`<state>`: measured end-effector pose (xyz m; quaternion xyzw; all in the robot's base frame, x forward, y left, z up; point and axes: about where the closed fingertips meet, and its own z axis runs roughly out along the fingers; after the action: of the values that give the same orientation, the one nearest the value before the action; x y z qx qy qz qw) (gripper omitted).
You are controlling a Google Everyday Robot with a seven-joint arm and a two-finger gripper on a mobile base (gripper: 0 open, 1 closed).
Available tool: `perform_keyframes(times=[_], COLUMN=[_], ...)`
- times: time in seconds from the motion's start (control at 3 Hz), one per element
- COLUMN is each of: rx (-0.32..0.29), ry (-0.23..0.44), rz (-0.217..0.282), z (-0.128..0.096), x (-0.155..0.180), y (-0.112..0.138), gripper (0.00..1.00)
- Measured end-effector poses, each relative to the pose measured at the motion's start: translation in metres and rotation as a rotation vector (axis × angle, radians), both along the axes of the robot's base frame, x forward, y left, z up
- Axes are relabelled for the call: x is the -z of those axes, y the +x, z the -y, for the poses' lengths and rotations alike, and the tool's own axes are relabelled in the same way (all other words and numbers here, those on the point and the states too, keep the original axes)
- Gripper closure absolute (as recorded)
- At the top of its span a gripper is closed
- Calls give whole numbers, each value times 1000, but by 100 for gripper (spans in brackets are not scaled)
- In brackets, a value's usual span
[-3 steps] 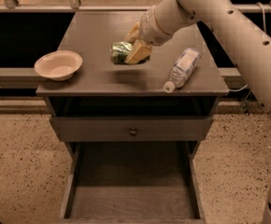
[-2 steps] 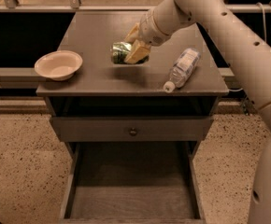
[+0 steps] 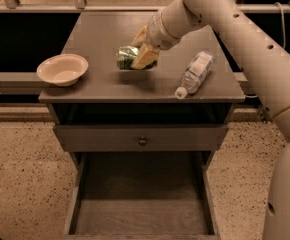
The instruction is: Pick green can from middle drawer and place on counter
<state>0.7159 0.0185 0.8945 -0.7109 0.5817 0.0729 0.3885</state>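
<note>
The green can [image 3: 125,57] lies on its side in my gripper [image 3: 140,53], which is opening around it from the right. The can is at the middle of the counter [image 3: 105,34], at or just above its surface, with a shadow under it. My arm reaches in from the upper right. The middle drawer [image 3: 140,209] is pulled out below, toward the camera, and its bare floor holds nothing.
A pale bowl [image 3: 62,69] sits at the counter's left front. A clear plastic bottle with a white cap [image 3: 195,73] lies on its side at the right front. A shut drawer front with a round knob [image 3: 142,141] is above the open drawer.
</note>
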Motion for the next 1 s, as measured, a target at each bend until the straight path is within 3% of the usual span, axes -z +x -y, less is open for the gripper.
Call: perform_keyframes(times=[0.67, 1.0], rx=[-9, -11], ry=[-1, -1], rz=[-8, -10], z=[-5, -7], x=[5, 7], y=[0, 0], gripper=[6, 0])
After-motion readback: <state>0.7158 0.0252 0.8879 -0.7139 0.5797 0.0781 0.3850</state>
